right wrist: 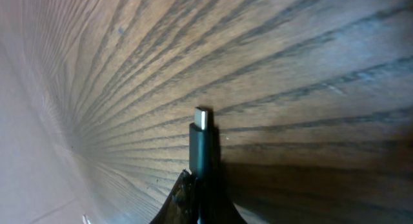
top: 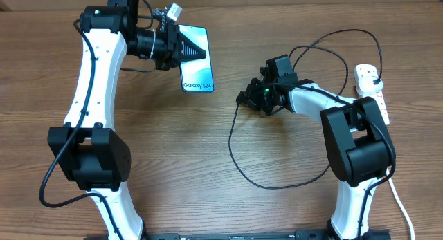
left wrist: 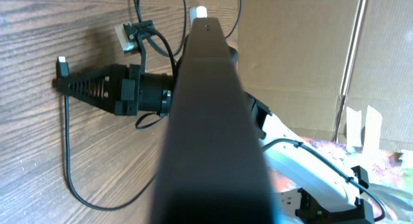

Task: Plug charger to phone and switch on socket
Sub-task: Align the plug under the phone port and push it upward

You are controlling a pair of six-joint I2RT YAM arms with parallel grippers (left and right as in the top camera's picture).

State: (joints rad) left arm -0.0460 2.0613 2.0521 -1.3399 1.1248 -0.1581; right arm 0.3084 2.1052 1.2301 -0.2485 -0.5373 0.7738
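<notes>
The phone (top: 196,66), with a light blue screen and dark text, is at the back left of the table. My left gripper (top: 192,52) is shut on it. In the left wrist view the phone (left wrist: 213,121) fills the middle as a dark band and hides the fingers. My right gripper (top: 243,98) is shut on the charger's connector (right wrist: 202,121), whose tip sticks out ahead of the jaws (right wrist: 200,182), low over the wood and right of the phone. The thin black cable (top: 235,157) loops over the table to a black plug (top: 369,75) in the white socket (top: 374,95).
The table is brown wood (top: 208,164). The cable's loops run in front of and behind the right arm (top: 356,140). The socket's thick white cord (top: 401,205) runs down the right edge. A cardboard wall (left wrist: 303,56) stands beyond the table.
</notes>
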